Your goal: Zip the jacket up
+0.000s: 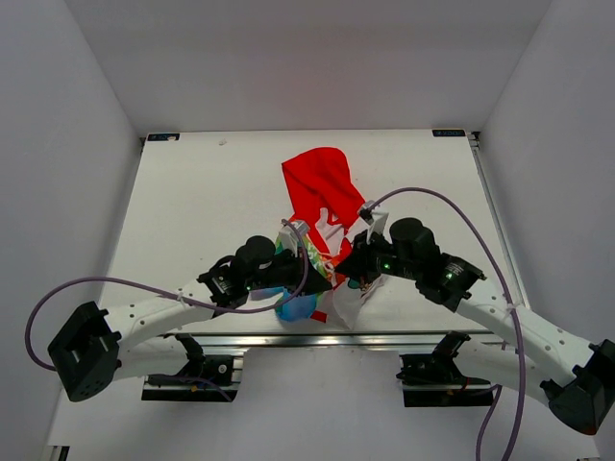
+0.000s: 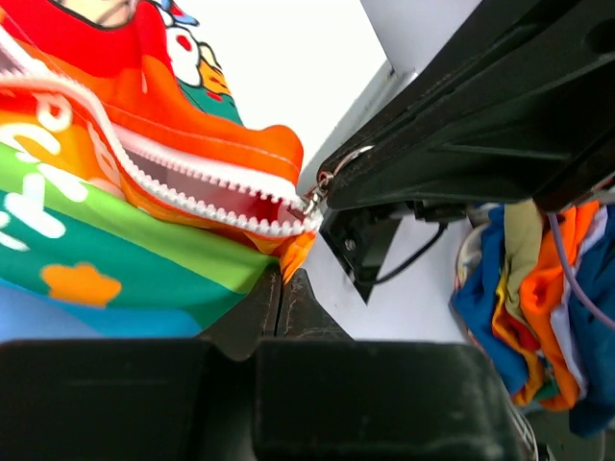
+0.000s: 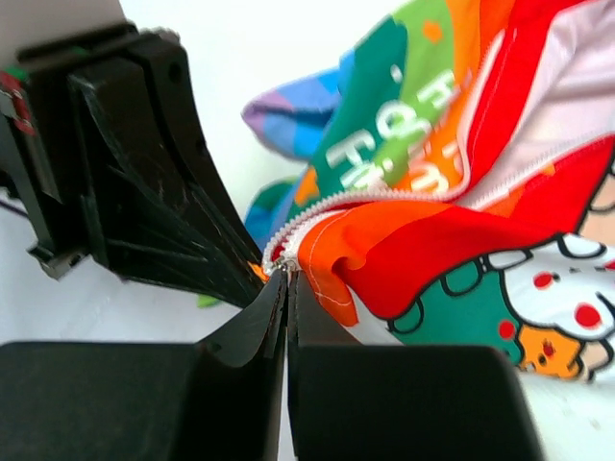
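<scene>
The jacket [image 1: 322,187] lay crumpled at the centre of the white table [image 1: 192,192] in the top view. Its red hood was spread toward the upper middle of the frame, and its striped front was bunched lower down between the two arms. Both arms reached in from the bottom corners and met over that bunched part.

The left gripper [image 2: 281,288] was clenched, its fingers pressed together at the bottom centre of the left wrist view. An orange corner of the jacket's front edge was pinched between the tips, just below the foot of the zipper. From there the white zipper teeth [image 2: 173,192] ran toward the upper left of that frame. The two rows stood apart, with pale lining showing between them.

The right gripper [image 3: 286,283] was also clamped tight, its tips meeting at the lower centre of the right wrist view. It grasped the zipper pull [image 2: 327,178], a small silver piece at the low end of the teeth. In the left wrist view that gripper filled the upper right as a dark block, and the pull's ring disappeared into its tip.

The right wrist view showed rainbow stripes with white lettering [image 3: 375,144] at the upper centre. A cartoon print [image 3: 538,307] sat at the lower right.
</scene>
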`<control>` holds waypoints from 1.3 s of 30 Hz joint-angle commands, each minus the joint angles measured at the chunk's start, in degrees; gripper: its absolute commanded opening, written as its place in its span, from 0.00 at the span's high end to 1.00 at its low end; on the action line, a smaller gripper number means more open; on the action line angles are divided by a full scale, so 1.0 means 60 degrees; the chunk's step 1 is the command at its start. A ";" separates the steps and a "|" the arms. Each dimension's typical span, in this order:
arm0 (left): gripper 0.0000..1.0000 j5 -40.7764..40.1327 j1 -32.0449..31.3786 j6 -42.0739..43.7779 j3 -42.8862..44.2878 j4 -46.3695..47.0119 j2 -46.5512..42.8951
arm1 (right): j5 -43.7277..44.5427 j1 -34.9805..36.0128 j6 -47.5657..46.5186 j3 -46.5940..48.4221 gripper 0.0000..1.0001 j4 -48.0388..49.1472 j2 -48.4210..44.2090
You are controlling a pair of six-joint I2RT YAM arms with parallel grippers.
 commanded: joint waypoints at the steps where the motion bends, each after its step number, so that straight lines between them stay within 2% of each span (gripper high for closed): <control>1: 1.00 0.1023 -0.0219 0.0357 -0.0178 -0.2489 0.0044 | 0.1879 -0.0485 -0.1498 0.1035 1.00 -0.1774 -0.0248; 5: 1.00 0.1110 -0.0219 0.0503 -0.0265 -0.2548 -0.0073 | 0.3169 -0.0485 -0.1294 0.0773 1.00 -0.1955 -0.0556; 8: 1.00 0.1476 -0.0219 0.0533 -0.0382 -0.2343 -0.0146 | 0.3800 -0.0485 -0.0519 0.0480 1.00 -0.1169 -0.0819; 12: 1.00 0.1799 -0.0219 0.0343 -0.0748 -0.2108 -0.0146 | 0.3393 -0.0485 0.0157 -0.0733 1.00 0.1113 -0.1492; 17: 1.00 0.1756 -0.0219 0.0298 -0.0734 -0.2122 -0.0249 | 0.2821 -0.0485 0.0013 -0.0591 1.00 0.1474 -0.1377; 18: 0.97 0.1698 -0.0219 0.0313 -0.0662 -0.2180 -0.0220 | 0.2790 -0.0485 -0.0003 -0.0489 1.00 0.1169 -0.1217; 19: 0.87 0.1625 -0.0219 0.0371 -0.0487 -0.2282 -0.0205 | 0.2776 -0.0485 0.0011 -0.0328 1.00 0.1021 -0.1128; 21: 0.59 0.1186 -0.0219 0.0604 -0.0194 -0.2881 -0.0103 | 0.2819 -0.0485 0.0127 -0.0166 1.00 0.0684 -0.0851; 22: 0.37 0.1010 -0.0219 0.0693 0.0127 -0.3116 -0.0088 | 0.2877 -0.0499 0.0186 -0.0136 1.00 0.0465 -0.0806; 28: 0.18 -0.1171 -0.0219 0.1133 0.0979 -0.5268 -0.0890 | 0.2630 -0.0500 0.0568 0.0229 1.00 0.0127 -0.0264; 30: 0.05 -0.1655 -0.0219 0.1279 0.1243 -0.5476 -0.1185 | 0.2425 -0.0500 0.0597 0.0623 1.00 -0.0210 0.0101; 31: 0.02 -0.2020 -0.0219 0.1381 0.1330 -0.5564 -0.1418 | 0.2293 -0.0500 0.0583 0.0742 1.00 -0.0298 0.0219; 35: 0.02 -0.2491 -0.0394 0.2476 0.1988 -0.5418 -0.1582 | 0.1372 -0.0500 0.0787 0.1766 1.00 -0.1087 0.1257; 39: 0.02 -0.4027 -0.1330 0.3622 0.2634 -0.5258 -0.1319 | 0.1236 -0.0514 0.1284 0.3272 1.00 -0.2011 0.2225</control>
